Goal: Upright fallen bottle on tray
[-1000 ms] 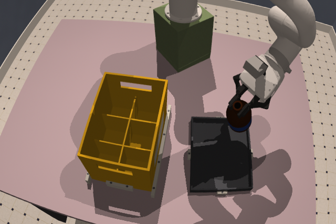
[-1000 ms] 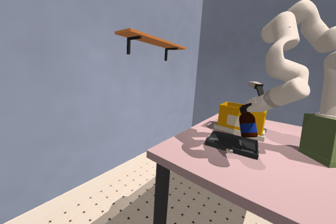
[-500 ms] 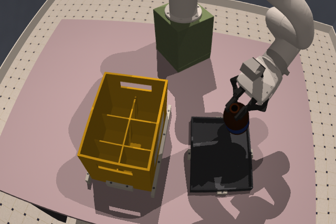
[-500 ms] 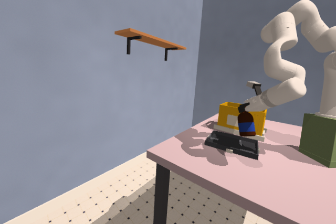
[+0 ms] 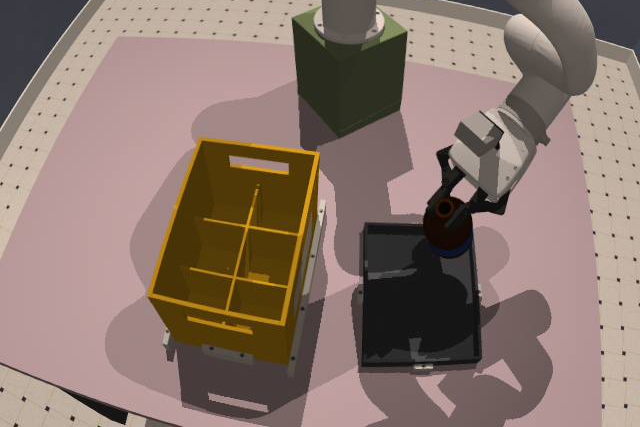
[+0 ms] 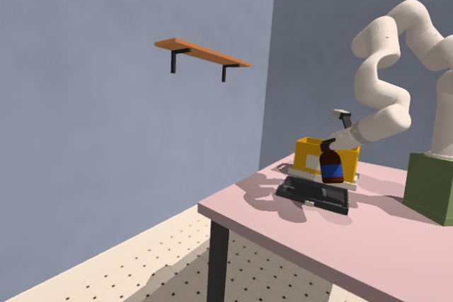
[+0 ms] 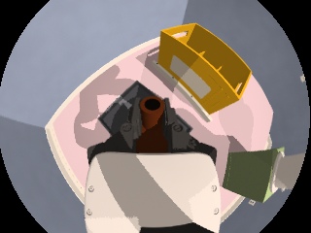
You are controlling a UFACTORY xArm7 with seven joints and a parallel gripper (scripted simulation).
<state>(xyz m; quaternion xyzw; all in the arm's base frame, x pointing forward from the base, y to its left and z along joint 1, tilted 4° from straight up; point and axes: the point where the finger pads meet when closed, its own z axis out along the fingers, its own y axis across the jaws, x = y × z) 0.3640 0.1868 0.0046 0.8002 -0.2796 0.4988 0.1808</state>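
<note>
A brown bottle (image 5: 444, 231) with a blue label band hangs nearly upright in my gripper (image 5: 450, 207), which is shut on its neck. The bottle is over the far right corner of the dark tray (image 5: 419, 294), a little above it. In the side view the bottle (image 6: 331, 167) is above the right end of the tray (image 6: 313, 194), in front of the crate. In the wrist view the bottle's neck (image 7: 151, 123) stands between the fingers, with the tray (image 7: 126, 119) below. The yellow crate (image 5: 235, 246) with inner dividers stands left of the tray on pale brackets.
The green arm pedestal (image 5: 349, 68) stands behind the crate and tray. The arm (image 5: 547, 45) reaches in from the right. An orange wall shelf (image 6: 202, 53) hangs high off the table. The table edge (image 6: 270, 240) is near the tray's front.
</note>
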